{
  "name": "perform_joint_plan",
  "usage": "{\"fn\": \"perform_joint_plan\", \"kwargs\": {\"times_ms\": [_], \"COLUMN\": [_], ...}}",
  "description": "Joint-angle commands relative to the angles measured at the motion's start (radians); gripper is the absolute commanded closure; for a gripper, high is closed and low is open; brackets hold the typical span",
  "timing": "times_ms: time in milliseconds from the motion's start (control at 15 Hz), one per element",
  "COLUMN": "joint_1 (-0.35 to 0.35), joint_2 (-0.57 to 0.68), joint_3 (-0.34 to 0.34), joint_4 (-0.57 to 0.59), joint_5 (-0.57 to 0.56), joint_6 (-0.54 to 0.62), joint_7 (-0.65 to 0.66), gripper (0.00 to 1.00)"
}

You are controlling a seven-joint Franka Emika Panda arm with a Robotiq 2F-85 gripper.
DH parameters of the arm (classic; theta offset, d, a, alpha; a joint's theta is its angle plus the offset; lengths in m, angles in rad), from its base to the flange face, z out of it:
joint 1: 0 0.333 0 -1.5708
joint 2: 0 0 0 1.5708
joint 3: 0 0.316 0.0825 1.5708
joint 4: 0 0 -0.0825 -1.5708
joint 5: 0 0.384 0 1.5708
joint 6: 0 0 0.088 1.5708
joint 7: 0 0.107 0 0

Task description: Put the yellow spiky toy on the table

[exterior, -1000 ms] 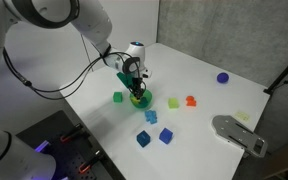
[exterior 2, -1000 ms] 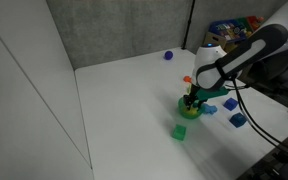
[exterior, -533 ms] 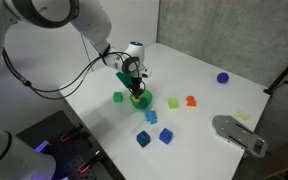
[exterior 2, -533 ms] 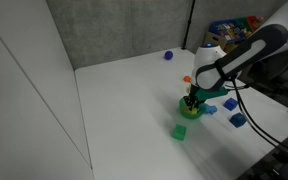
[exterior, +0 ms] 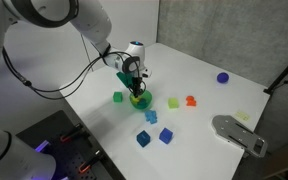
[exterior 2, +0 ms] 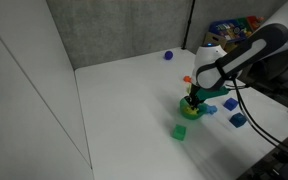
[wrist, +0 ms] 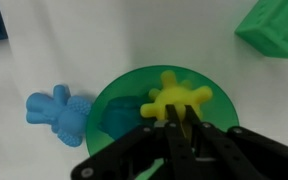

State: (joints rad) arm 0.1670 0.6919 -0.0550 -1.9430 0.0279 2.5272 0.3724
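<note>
The yellow spiky toy (wrist: 177, 99) lies in a round green bowl (wrist: 216, 118) beside a teal piece (wrist: 121, 116). My gripper (wrist: 174, 126) reaches straight down into the bowl, its two black fingers shut on the toy's near edge. In both exterior views the gripper (exterior: 136, 93) (exterior 2: 192, 100) stands over the bowl (exterior: 142, 101) (exterior 2: 191, 110) on the white table (exterior: 189, 60) (exterior 2: 124, 110); the toy itself shows there beneath the fingers.
Beside the bowl lie a blue figure toy (wrist: 56, 113) and a green block (wrist: 274, 28) (exterior: 118, 97). Farther off are a lime-green cube (exterior: 172, 103), an orange toy (exterior: 191, 100), blue cubes (exterior: 151, 117), a purple ball (exterior: 223, 77) and a grey object (exterior: 239, 135).
The arm has stayed over the bowl. The fingers have drawn together onto the toy.
</note>
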Motion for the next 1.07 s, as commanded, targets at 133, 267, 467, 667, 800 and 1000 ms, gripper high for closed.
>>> {"fn": "perform_joint_plan", "kwargs": {"times_ms": [133, 267, 467, 667, 800, 1000], "joint_1": [-0.024, -0.019, -0.021, -0.035, -0.046, -0.067], "joint_2": [-0.099, -0.134, -0.182, -0.220, -0.245, -0.289], "joint_3": [0.022, 0.002, -0.039, -0.088, -0.120, -0.147], "joint_4": [-0.011, -0.003, 0.000, -0.010, -0.021, -0.036], "joint_5": [0.034, 0.023, -0.006, -0.032, -0.054, -0.070], "joint_6": [-0.086, -0.090, -0.075, -0.066, -0.058, -0.066], "joint_7": [-0.017, 0.005, 0.031, 0.048, 0.068, 0.089], "gripper": [0.95, 0.95, 0.95, 0.95, 0.95, 0.56]}}
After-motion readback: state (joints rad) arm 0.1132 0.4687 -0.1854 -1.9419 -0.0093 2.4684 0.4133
